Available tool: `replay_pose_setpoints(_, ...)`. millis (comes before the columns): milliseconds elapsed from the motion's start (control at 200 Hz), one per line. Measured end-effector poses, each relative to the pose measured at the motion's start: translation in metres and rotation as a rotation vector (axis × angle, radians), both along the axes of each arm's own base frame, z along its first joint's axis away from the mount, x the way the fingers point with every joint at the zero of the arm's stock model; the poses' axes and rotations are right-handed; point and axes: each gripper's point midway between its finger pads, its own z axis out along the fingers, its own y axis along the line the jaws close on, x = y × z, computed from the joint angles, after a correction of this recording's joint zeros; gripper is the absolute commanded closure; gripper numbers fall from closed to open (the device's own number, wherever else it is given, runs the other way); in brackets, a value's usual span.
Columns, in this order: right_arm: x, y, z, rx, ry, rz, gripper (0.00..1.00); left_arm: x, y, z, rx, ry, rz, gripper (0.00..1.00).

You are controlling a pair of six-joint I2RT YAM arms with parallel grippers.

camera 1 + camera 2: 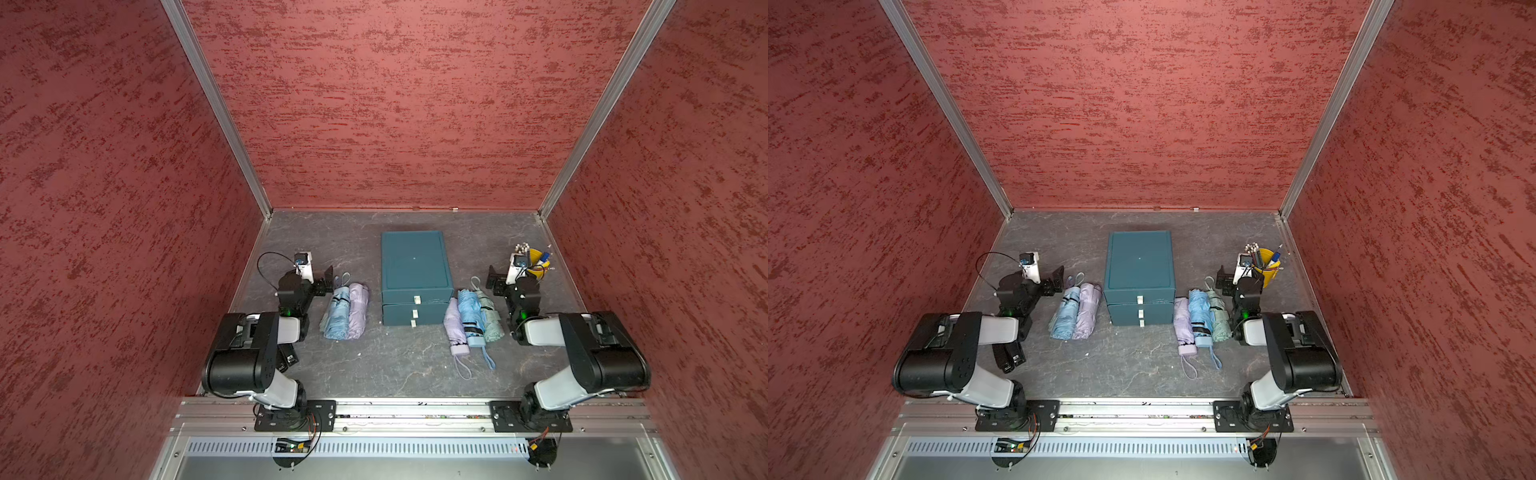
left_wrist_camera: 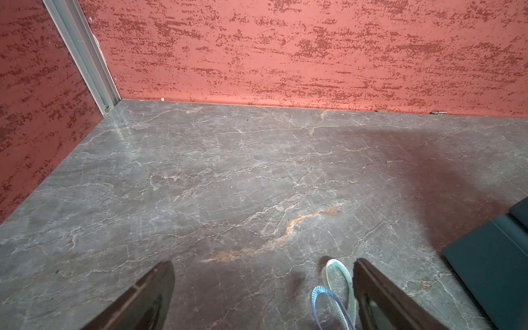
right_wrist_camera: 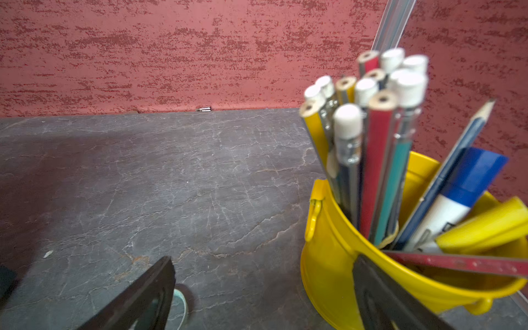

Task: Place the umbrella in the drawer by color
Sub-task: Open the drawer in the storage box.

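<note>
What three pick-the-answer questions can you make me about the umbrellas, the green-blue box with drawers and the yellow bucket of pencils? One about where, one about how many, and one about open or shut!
1. Where does the yellow metal bucket of pencils stand?
A. In the near left corner
B. At the far right, just beyond the right gripper
C. Dead centre

2. How many folded umbrellas lie between the teal three-drawer cabinet and the right arm?
A. Five
B. One
C. Three

3. The cabinet's drawers are
A. all shut
B. shut, except the top one
C. all pulled out

Answers:
1. B: both top views show the bucket at the far right, by that gripper.
2. C: a lilac umbrella, a light-blue umbrella and a pale-green umbrella lie side by side.
3. A: no drawer sticks out.
</note>
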Motion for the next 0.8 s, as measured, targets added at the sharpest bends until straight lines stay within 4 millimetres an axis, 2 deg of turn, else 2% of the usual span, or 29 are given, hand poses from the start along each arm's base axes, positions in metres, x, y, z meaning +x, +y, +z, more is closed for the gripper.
replay_pose_setpoints(556,0.000,-0.001,0.000,0.000,0.000,-0.009,0.02,0.001,0.002,0.000,-0.005,0.004,0.027,0.00)
replay_pose_setpoints(646,-0.003,0.000,0.003,-0.014,0.036,-0.021,0.01,0.006,0.004,0.003,0.014,0.064,0.072,0.00)
replay_pose_setpoints(681,-0.004,0.001,0.012,-0.019,0.057,-0.044,0.01,0.011,0.007,0.017,0.011,0.082,0.105,0.01)
replay_pose_setpoints(716,-0.004,0.003,0.028,-0.001,0.076,-0.058,0.02,0.017,0.011,0.042,-0.003,0.067,0.142,0.02)
replay_pose_setpoints(757,-0.002,0.007,0.061,0.047,0.060,-0.072,0.02,0.020,0.017,0.081,-0.039,0.030,0.188,0.07)
replay_pose_setpoints(797,-0.004,0.012,0.107,0.117,0.006,-0.073,0.01,0.018,0.024,0.126,-0.101,-0.019,0.240,0.10)
